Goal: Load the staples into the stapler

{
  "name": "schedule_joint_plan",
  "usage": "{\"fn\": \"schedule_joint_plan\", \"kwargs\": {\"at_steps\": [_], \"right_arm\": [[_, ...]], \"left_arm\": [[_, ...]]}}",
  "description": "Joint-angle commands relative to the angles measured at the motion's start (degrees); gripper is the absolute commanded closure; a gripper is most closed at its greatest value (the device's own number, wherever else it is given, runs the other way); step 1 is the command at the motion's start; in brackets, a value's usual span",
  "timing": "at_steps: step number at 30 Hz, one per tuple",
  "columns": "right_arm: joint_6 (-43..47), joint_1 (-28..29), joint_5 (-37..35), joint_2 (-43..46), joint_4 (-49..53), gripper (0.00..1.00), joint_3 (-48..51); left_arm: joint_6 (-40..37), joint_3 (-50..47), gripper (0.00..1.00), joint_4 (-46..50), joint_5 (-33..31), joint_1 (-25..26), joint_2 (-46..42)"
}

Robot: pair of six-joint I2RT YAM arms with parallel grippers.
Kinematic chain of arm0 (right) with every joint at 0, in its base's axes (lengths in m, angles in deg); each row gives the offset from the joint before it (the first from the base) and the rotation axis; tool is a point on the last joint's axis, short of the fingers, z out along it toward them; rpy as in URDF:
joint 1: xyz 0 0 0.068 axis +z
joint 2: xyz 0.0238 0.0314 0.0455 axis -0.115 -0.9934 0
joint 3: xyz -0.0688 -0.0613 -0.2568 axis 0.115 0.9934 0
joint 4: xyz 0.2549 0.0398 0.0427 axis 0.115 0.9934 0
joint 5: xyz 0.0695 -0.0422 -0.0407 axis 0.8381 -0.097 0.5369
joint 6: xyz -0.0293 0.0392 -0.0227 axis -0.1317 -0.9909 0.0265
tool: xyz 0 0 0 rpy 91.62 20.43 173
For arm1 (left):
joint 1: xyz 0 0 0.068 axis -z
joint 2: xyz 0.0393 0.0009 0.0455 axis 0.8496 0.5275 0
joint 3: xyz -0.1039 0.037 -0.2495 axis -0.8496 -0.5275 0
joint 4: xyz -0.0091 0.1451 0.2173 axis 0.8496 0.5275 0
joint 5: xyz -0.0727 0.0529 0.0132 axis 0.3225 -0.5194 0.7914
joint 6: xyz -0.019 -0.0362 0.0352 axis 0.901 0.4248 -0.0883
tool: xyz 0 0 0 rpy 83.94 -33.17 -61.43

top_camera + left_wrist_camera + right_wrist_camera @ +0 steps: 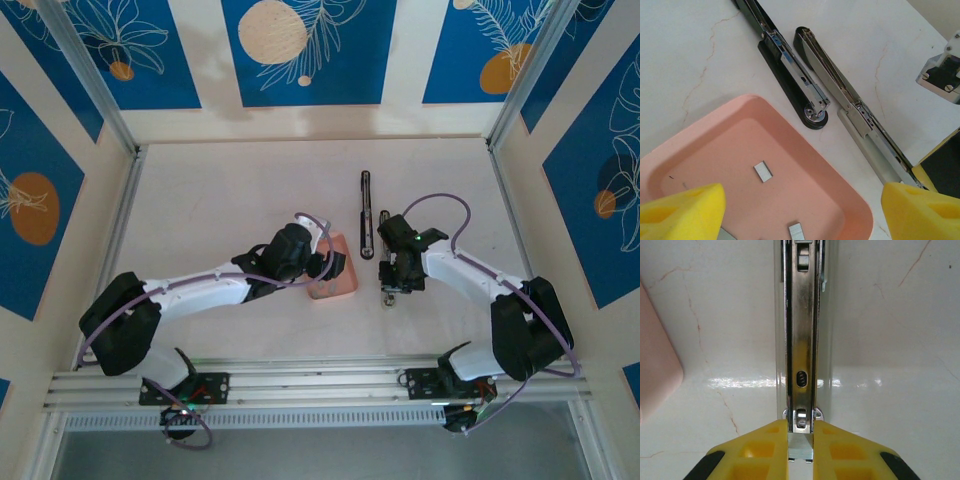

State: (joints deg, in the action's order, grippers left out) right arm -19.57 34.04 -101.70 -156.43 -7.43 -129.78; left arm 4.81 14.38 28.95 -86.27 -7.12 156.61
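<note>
**Step in hand (our judgement): seat a strip in the magazine.**

The right pincer (801,440) is narrow, its yellow pads clamped on a short strip of staples (800,450). It sits at the near end of the stapler (801,340), whose bright metal channel lies open and faces up. We cannot tell whether the strip already touches the channel.

**Procedure**
1. We centre the strip over the channel before descending, since the gap on either side looks slim.
2. We hold its length parallel to the channel walls, with the legs pointing down into the channel.
3. We lower it squarely and release only once it lies flat. A tilted strip is likely to ride up on one wall.

**Orientation**
The stapler lies flat on the bench (890,315), with its long axis running away from the arm bases. In the right wrist view it runs straight up the picture, in line with the pincer. A black stapler (790,85) lies just beside it, roughly parallel.

**Other arm**
The left pincer (801,212) is wide and holds nothing. It hangs over the pink tray (805,145), where spare staples lie loose on the tray floor.
</note>
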Motion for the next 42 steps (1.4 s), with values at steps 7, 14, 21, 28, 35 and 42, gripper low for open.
{"fn": "schedule_joint_plan", "kwargs": {"at_steps": [7,14,21,28,35,42], "right_arm": [[-0.57,0.54,0.67,-2.08,1.06,0.83,-0.38],[-0.76,0.77,0.87,-2.63,0.93,0.83,-0.17],[-1.02,1.12,0.72,-2.8,1.18,0.83,0.04],[-1.09,1.39,0.13,-2.52,2.19,0.83,-1.16],[-1.36,1.54,-0.62,0.16,4.03,0.83,-3.28],[-1.52,1.55,0.07,-0.17,3.88,0.83,-3.29]], "left_arm": [[1.12,-0.45,0.19,-1.2,-0.65,0.54,-0.19],[1.1,-0.55,0.19,-1.12,-0.69,0.54,-0.25],[1.14,-0.62,0.19,-1.12,-0.52,0.55,-0.17],[1.17,-0.85,0.19,-1.12,-0.63,0.54,-0.57],[1.19,-1.11,0.19,-1.21,-0.69,0.54,-0.85],[1.09,-1.5,0.19,-1.29,-0.87,0.54,-1.29]]}}
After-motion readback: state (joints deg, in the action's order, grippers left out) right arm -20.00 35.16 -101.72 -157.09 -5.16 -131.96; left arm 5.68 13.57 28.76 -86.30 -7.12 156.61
